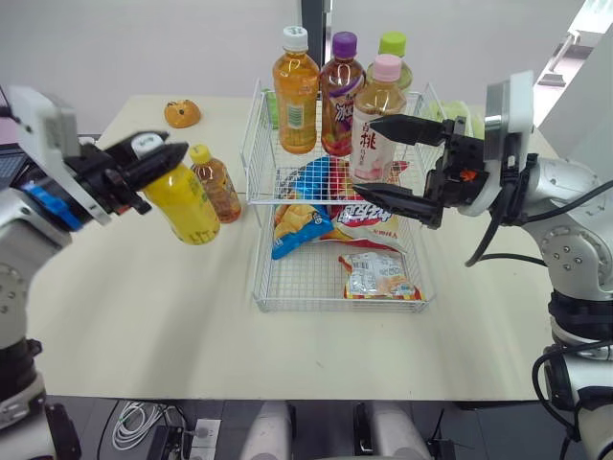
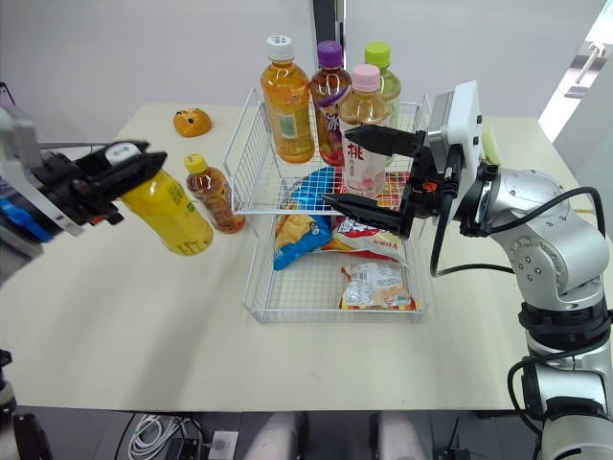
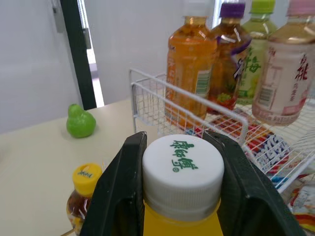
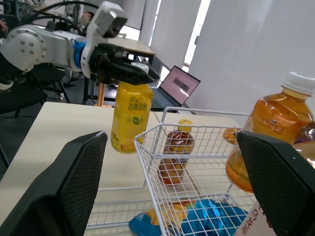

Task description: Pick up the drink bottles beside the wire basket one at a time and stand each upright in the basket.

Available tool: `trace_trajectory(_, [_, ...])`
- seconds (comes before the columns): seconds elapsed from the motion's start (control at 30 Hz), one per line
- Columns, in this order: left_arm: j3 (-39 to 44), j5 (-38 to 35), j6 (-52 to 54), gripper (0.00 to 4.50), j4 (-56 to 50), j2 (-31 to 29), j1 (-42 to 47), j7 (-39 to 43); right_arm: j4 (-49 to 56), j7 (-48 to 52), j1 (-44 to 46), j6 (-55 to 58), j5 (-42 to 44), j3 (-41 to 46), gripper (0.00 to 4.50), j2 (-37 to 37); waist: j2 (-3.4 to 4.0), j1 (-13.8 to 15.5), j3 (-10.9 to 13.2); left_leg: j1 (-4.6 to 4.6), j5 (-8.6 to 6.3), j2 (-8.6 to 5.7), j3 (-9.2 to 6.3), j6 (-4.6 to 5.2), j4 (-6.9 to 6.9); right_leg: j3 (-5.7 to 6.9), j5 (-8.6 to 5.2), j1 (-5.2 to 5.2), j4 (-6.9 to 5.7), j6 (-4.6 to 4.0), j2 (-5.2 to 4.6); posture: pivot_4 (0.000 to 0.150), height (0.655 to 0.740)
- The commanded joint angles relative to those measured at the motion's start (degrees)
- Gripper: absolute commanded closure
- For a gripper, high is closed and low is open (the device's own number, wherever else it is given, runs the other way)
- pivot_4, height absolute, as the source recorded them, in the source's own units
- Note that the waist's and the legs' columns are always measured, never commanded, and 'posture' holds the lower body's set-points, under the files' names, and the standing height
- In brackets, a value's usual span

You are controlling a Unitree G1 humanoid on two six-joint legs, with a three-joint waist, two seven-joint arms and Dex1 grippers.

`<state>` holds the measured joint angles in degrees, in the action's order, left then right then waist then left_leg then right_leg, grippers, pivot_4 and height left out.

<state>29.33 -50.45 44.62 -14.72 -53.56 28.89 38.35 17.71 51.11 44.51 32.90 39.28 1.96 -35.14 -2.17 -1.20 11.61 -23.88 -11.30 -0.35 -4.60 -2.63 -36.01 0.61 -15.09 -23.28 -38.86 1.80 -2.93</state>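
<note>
Left gripper (image 1: 163, 156) clamped on the white cap of the yellow plastic juice bottle (image 1: 187, 201), held clear of the table, left of the white wire basket (image 1: 337, 307). Body hangs tilted; cap grip likely leaves the base free for lowering in. Right gripper (image 1: 364, 156) spread wide over the basket, empty. Small amber bottle (image 1: 215, 184) stands beside the basket. Left wrist view adds a green pear-shaped toy (image 3: 80, 122) beyond.

an orange toy (image 1: 182, 113) and a green pear toy (image 3: 80, 121) rest on the table (image 1: 144, 316).
</note>
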Motion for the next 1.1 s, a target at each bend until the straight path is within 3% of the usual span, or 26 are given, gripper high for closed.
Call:
trace_trajectory(0.03, [3.43, -4.44, 1.12, 3.12, 0.82, -4.38, 6.53, 1.39, -0.62, -0.27, 2.3, -1.76, -1.13, 0.81, 0.0, 0.26, 0.01, -0.15, 0.01, 0.0, 0.0, 0.0, 0.01, 0.0, 0.0, -0.01, 0.0, 0.0, 0.0, 0.0, 0.0, 0.15, 0.74])
trace_trajectory(0.23, [-3.29, -8.33, 5.05, 3.12, 7.97, -7.85, 22.7, 5.97, -1.49, -1.06, 2.36, -1.76, -2.75, 0.86, 0.0, 0.46, -0.06, -0.33, 0.04, -0.02, 0.0, -0.07, 0.01, 0.0, 0.0, 0.01, -0.01, 0.0, 0.01, 0.01, 0.05, 0.15, 0.74])
trace_trajectory(0.57, [-14.91, -3.5, 3.14, 3.12, 20.55, -2.94, 40.86, 16.19, 2.93, -5.94, -1.23, -0.03, -2.85, 4.02, 0.0, -1.69, -0.03, -0.46, 0.06, -0.01, 0.0, -0.08, 0.06, 0.0, 0.01, -0.05, -0.01, -0.02, -0.01, 0.02, 0.07, 0.15, 0.74])
trace_trajectory(1.1, [-21.42, 4.79, -1.61, 3.12, 31.02, 10.28, 49.17, 28.37, 10.62, -11.68, -6.38, 5.54, 0.04, 9.91, 0.0, -6.88, -0.01, -0.54, 0.08, -0.03, 0.0, -0.07, 0.08, 0.0, 0.01, -0.06, -0.01, -0.07, -0.04, 0.01, 0.08, 0.15, 0.74])
